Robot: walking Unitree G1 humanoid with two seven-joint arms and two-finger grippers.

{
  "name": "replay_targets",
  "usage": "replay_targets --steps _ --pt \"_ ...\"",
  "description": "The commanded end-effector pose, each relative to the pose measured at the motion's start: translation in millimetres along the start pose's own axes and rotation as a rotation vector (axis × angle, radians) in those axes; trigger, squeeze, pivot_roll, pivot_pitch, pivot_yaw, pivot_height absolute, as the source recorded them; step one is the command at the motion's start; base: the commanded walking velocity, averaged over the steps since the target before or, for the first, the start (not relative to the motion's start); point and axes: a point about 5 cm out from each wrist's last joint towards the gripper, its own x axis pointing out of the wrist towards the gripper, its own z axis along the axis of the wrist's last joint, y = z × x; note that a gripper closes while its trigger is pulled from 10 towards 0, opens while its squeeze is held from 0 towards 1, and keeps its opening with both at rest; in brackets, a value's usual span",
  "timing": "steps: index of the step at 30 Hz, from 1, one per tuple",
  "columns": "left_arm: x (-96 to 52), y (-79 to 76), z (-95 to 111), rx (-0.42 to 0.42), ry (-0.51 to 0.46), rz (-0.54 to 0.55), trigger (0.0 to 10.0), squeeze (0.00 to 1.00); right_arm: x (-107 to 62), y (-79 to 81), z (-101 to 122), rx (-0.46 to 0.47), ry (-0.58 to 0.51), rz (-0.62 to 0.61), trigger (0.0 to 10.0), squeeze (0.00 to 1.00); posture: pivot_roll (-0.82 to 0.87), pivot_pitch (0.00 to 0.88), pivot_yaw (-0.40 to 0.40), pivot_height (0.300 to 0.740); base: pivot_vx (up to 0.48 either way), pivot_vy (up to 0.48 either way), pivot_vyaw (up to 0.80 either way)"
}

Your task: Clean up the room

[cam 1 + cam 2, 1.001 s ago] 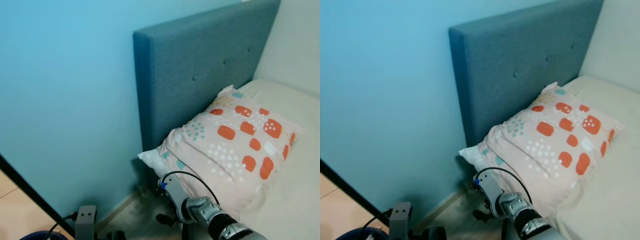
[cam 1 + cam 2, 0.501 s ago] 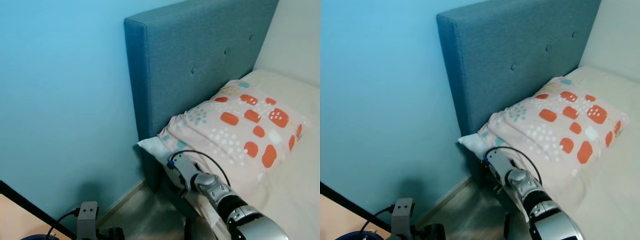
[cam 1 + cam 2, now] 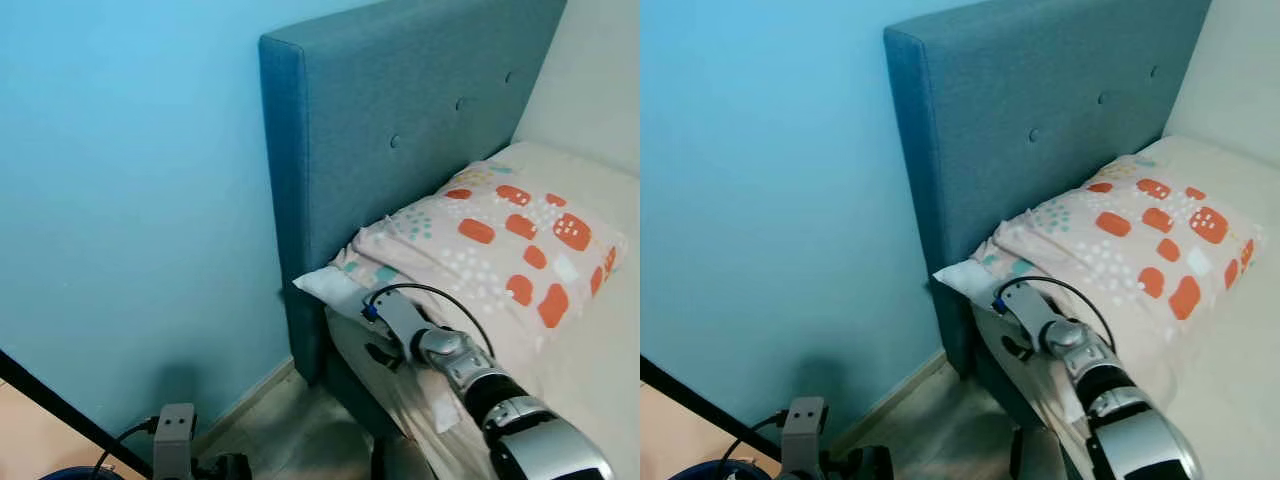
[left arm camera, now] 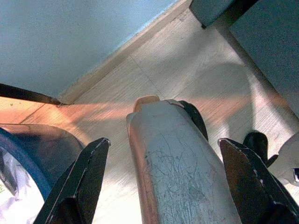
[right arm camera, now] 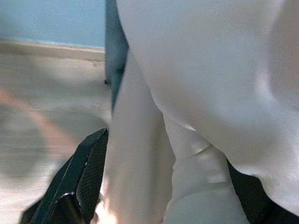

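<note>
Right fingers (image 5: 79, 182) apart, straddling sheet (image 5: 140, 154), beneath pillow (image 3: 500, 250)

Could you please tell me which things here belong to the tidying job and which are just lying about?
Job:
- patterned pillow with orange patches
- cream bed sheet

Lying about:
- blue upholstered headboard
- blue-rimmed bin
- wooden floor

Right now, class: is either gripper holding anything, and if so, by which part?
The right gripper has its fingers around the hanging edge of the cream bed sheet, below the pillow; a firm grip cannot be told. The left gripper holds nothing.
</note>
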Motion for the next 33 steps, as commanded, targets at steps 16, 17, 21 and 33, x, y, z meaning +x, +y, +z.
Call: replay_targets --steps 16,17,21,33 --pt "-3.4 -0.4 -17 -0.025 0.057 -0.007 10.0 0.0 -21.4 -49.6 -10 -0.056 0.043 -0.165 10.0 0.0 -0.1 0.138 -0.026 0.596 0.0 0.0 0.0" --pt "-3.4 -0.4 -17 -0.025 0.057 -0.007 10.0 0.0 -21.4 -49.6 -10 -0.056 0.043 -0.165 10.0 0.0 -0.1 0.138 -0.026 0.596 0.0 0.0 0.0" --pt "-3.2 -0.8 -16 -0.027 0.055 -0.008 10.0 0.0 -19.9 -44.6 -14 -0.071 0.061 -0.143 10.0 0.0 -0.1 0.137 -0.026 0.596 0.0 0.0 0.0" --pt "-2.9 -0.6 -15 -0.029 0.052 -0.01 10.0 0.0 -48.1 -93.6 -22 -0.061 0.098 -0.344 10.0 0.0 -0.1 0.124 -0.031 0.596 0.0 0.0 0.0"
